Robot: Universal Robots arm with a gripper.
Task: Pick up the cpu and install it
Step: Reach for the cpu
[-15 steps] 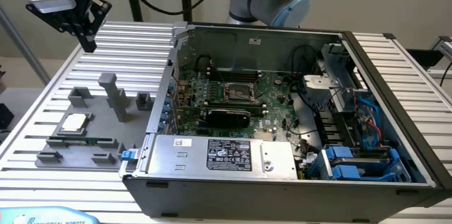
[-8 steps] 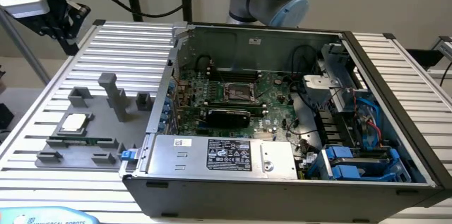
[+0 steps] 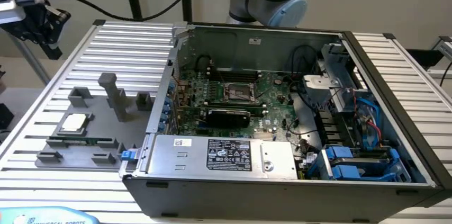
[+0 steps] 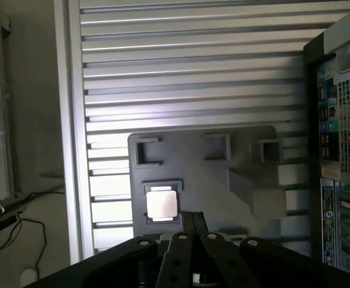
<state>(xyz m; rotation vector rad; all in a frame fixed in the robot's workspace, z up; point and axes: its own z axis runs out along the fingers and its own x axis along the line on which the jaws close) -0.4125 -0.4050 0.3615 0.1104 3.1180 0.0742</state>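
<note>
The cpu (image 3: 74, 123) is a small square chip with a silver top, lying flat in a recess of the grey fixture plate (image 3: 84, 152) at the exterior view's left. In the wrist view the cpu (image 4: 161, 203) lies just beside the tips of my gripper (image 4: 193, 217), which is shut with nothing between its black fingers. In the exterior view my gripper (image 3: 51, 49) hangs high above the table's far left corner, well clear of the chip. The open computer case (image 3: 282, 181) holds the motherboard with its bare square socket (image 3: 240, 92).
A long green memory stick (image 3: 79, 142) lies on the fixture plate near the cpu. Tall grey fixture blocks (image 3: 113, 97) rise between the chip and the case. The case wall (image 4: 343, 150) stands close to the fixture. The ribbed metal table (image 3: 42, 176) runs under everything.
</note>
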